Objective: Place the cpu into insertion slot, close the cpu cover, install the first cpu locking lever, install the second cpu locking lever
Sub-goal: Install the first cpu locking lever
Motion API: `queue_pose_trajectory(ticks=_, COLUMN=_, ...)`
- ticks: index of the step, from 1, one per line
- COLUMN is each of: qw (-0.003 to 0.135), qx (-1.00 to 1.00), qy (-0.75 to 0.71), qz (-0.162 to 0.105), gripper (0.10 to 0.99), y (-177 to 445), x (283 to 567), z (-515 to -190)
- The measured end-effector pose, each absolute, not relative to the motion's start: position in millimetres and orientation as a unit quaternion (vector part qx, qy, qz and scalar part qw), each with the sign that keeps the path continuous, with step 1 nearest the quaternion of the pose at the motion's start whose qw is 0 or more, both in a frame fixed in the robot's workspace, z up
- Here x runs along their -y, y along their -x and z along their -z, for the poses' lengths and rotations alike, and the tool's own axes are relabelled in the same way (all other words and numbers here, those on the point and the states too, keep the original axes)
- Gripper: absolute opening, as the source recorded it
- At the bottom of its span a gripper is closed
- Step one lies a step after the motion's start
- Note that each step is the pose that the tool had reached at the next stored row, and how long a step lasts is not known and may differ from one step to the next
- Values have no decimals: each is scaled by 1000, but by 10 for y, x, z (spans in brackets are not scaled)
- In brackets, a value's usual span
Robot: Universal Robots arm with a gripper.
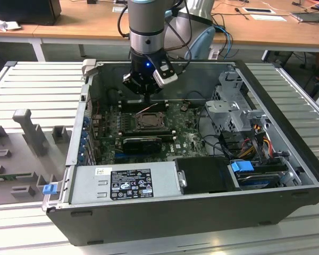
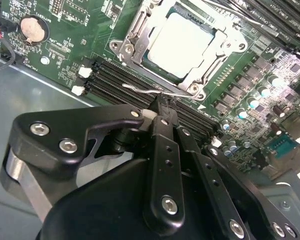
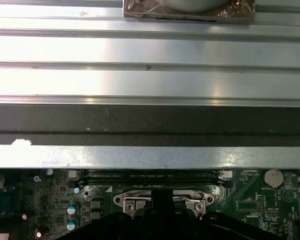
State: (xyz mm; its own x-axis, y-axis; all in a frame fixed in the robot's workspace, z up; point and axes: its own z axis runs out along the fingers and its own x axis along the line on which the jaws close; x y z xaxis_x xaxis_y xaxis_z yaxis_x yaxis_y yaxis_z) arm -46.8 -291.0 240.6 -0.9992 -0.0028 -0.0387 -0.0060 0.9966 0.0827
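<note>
The claw [image 2: 161, 102] is closed, its tips pinching a thin wire lever [image 2: 140, 90] just beside the cpu cover [image 2: 190, 85], which lies over the cpu [image 2: 177, 42].

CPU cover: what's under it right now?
Through the window of the cpu cover, lying flat in the second wrist view, the cpu shows its pale metal top, seated in the insertion slot. The pin field is hidden beneath the chip. The gripper hovers at a locking lever.

We see the cpu [image 2: 182, 42] seated in the insertion slot [image 2: 135, 47], the cpu cover [image 2: 210, 67] down around it, memory slots [image 2: 120, 80] just beside.
</note>
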Motion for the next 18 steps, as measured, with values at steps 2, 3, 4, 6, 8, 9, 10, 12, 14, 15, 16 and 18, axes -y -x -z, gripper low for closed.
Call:
queue_pose_trajectory(ticks=2, qw=19, qx=-999, qy=2, qz=-41, gripper=106, y=467, x=2910, z=-2406)
queue_pose_trajectory(ticks=3, qw=19, qx=-999, qy=2, qz=-42, gripper=106, y=467, x=2910, z=-2405)
queue_pose_trajectory(ticks=4, qw=19, qx=-999, qy=2, qz=-42, gripper=106, y=459, x=2909, z=-2403)
queue_pose_trajectory(ticks=6, qw=19, qx=-999, qy=2, qz=-42, gripper=106, y=440, x=2910, z=-2399)
queue_pose_trajectory(ticks=8, qw=19, qx=-999, qy=2, qz=-43, gripper=106, y=437, x=2910, z=-2389)
queue_pose_trajectory(ticks=9, qw=19, qx=-999, qy=2, qz=-44, gripper=106, y=437, x=2909, z=-2380)
queue_pose_trajectory(ticks=10, qw=19, qx=-999, qy=2, qz=-45, gripper=106, y=438, x=2909, z=-2367)
queue_pose_trajectory(ticks=12, qw=19, qx=-999, qy=2, qz=-45, gripper=106, y=437, x=2907, z=-2321)
queue_pose_trajectory(ticks=14, qw=19, qx=-999, qy=3, qz=-46, gripper=106, y=436, x=2905, z=-2283)
queue_pose_trajectory(ticks=15, qw=19, qx=-999, qy=4, qz=-46, gripper=106, y=436, x=2904, z=-2278)
queue_pose_trajectory(ticks=16, qw=19, qx=-999, qy=6, qz=-46, gripper=106, y=435, x=2901, z=-2276)
queue_pose_trajectory(ticks=18, qw=19, qx=-999, qy=12, qz=-46, gripper=106, y=432, x=2885, z=-2275)
